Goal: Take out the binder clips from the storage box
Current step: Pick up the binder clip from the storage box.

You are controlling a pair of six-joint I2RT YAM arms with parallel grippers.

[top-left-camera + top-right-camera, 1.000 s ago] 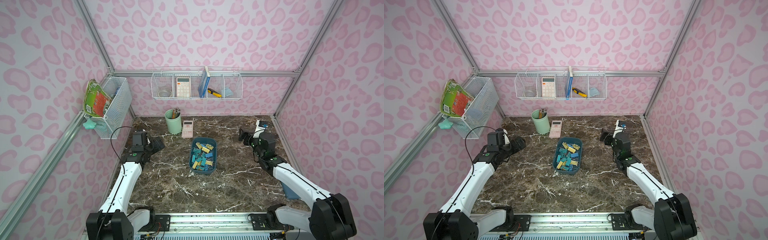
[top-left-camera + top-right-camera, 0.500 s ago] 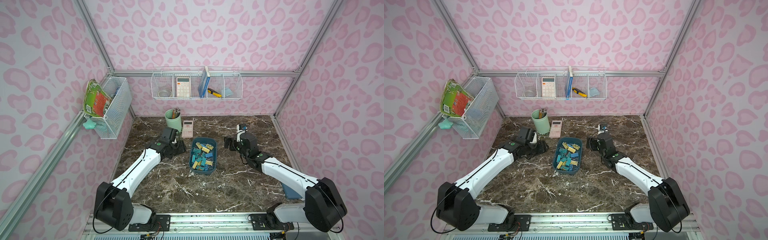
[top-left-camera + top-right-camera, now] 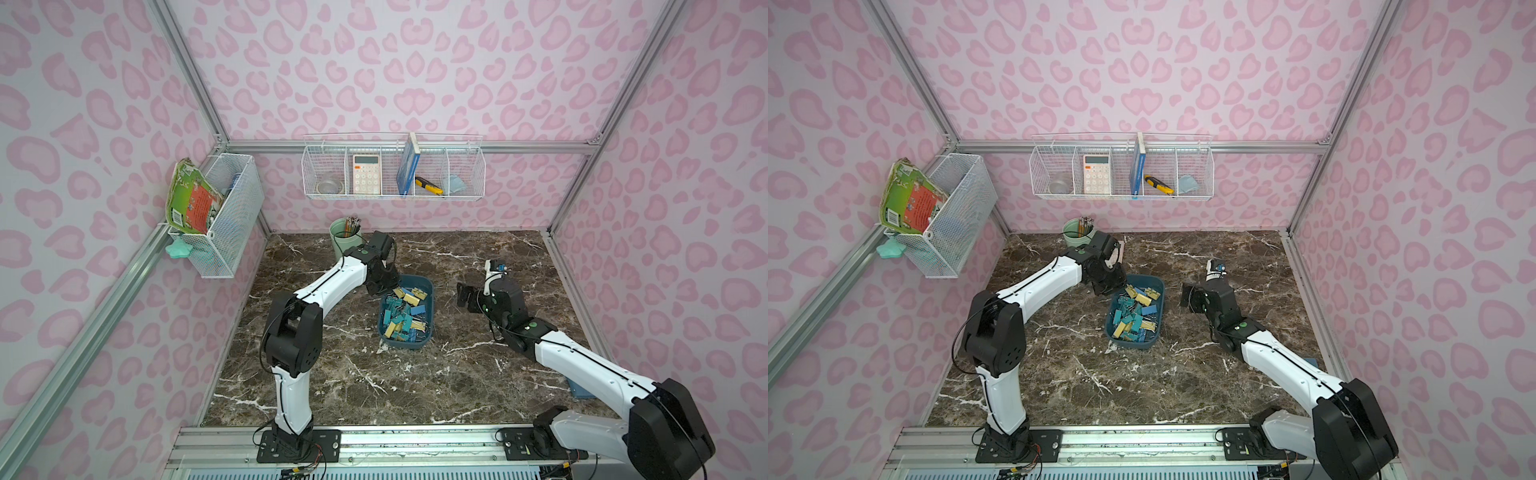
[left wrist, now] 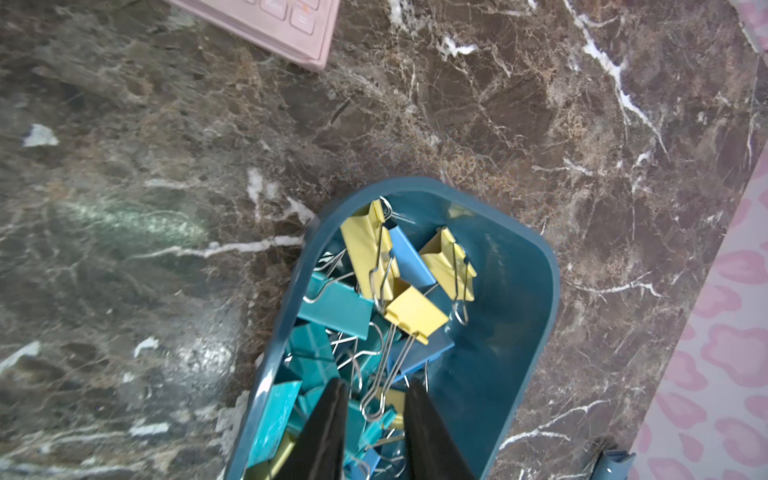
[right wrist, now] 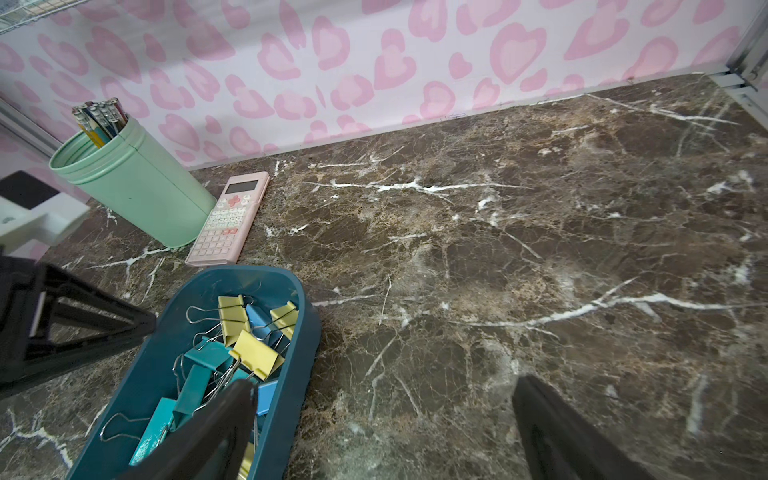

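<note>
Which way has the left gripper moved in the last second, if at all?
Yes. The left gripper came in from well to the left of the storage box and is now over its far-left corner, above the binder clips.

From my station, I read the storage box [image 4: 540,316] at lower centre as smooth, faintly glossy plastic. The binder clips [image 4: 415,313] in it look like matt painted metal with shiny wire handles. The tabletop [image 4: 166,166] around it is polished and marble-patterned, throwing soft reflections.

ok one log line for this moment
left gripper: partly open over box, above the clips | right gripper: open, beside box | clips: in box
</note>
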